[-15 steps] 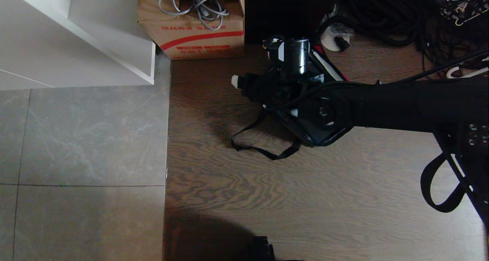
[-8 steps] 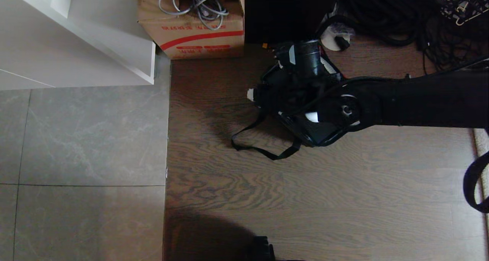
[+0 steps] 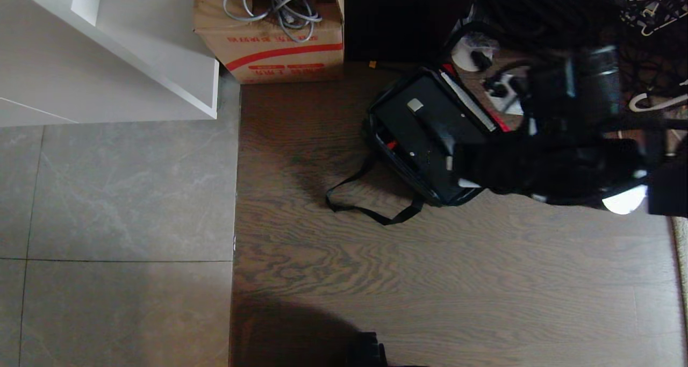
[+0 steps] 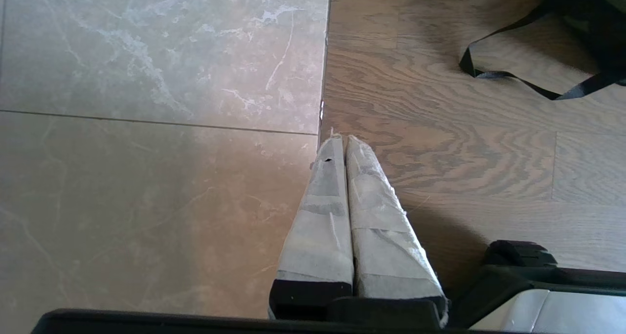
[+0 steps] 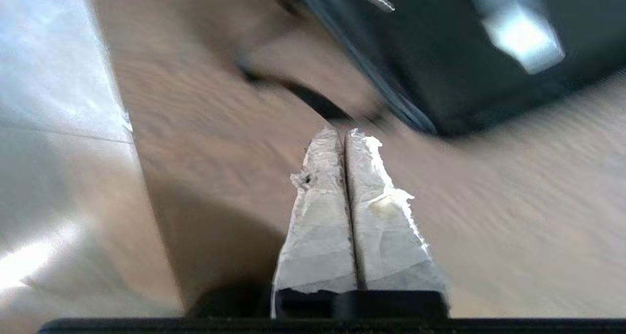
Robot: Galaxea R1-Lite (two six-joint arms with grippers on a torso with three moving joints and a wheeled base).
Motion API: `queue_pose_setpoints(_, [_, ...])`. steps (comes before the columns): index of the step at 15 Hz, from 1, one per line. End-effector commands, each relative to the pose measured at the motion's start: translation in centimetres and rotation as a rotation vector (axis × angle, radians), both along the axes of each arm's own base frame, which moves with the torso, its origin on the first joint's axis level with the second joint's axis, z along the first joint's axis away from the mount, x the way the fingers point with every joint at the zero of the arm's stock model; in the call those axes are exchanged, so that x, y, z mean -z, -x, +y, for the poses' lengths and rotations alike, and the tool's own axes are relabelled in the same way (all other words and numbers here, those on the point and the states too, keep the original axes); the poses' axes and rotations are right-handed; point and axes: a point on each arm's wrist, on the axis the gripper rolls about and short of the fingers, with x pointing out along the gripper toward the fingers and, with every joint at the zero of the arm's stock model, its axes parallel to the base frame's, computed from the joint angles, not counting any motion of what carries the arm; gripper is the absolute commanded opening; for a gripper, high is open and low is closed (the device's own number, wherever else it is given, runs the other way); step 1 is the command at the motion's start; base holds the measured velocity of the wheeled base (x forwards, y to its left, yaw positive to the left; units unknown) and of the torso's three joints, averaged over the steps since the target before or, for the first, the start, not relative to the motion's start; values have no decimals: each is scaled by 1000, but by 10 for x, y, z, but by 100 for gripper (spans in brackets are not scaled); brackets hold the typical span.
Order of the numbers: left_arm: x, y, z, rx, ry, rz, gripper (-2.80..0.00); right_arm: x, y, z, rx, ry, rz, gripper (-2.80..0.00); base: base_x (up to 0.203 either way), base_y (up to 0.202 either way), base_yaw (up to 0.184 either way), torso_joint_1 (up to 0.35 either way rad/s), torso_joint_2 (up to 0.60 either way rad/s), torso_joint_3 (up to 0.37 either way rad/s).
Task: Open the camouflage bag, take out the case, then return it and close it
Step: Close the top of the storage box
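Item 1. Camouflage bag (image 3: 430, 192): lies on the wooden floor (image 3: 430, 281), near its far edge, set at a diagonal, lid open. Grey and red lining (image 3: 475, 106) shows along its far right side. A black strap (image 3: 371, 208) loops out over the boards on the near left side; the same strap (image 4: 513, 75) appears in the left wrist view.

Item 2. Case (image 3: 419, 128): flat, black, sits inside the open bag, with a small pale patch on top and a red spot at its left edge. In the right wrist view its dark surface (image 5: 440, 55) fills the far part of the frame, blurred.

Item 3. Right gripper (image 5: 345, 133): jaws pressed together, taped pads touching, nothing between them. It hangs above the boards just beside the bag's near corner, clear of both bag and case. In the head view the right arm (image 3: 564, 157) is a dark blur over the bag's right end.

Item 4. Left gripper (image 4: 342, 138): jaws closed flat against each other, empty, parked over the seam where the grey tile floor (image 3: 118, 195) meets the wood, well apart from the bag.

Item 5. Surroundings: brown cardboard box (image 3: 269, 39) with grey cables on top, tall black box (image 3: 406, 18) beside it, and a heap of black cables (image 3: 548, 18) along the far edge; white cabinet (image 3: 107, 50) at far left.
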Motion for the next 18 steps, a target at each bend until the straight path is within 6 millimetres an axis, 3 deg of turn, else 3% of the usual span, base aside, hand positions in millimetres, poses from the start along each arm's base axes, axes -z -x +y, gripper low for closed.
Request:
queue_pose_setpoints(1, [2, -1, 0, -1, 0, 7, -280, -3, 66, -58, 34, -10, -16, -280, 0, 0, 0, 0, 0, 0])
queue_pose_setpoints(3, [2, -1, 0, -1, 0, 7, -280, 17, 85, -85, 98, 35, 46, -280, 0, 0, 0, 0, 0, 0])
queue_pose_setpoints(4, [2, -1, 0, -1, 0, 7, -280, 17, 88, -91, 120, 39, 48, -280, 0, 0, 0, 0, 0, 0])
queue_pose_setpoints(18, [2, -1, 0, -1, -1, 7, -280, 12, 101, -100, 123, 51, 18, -280, 0, 0, 0, 0, 0, 0])
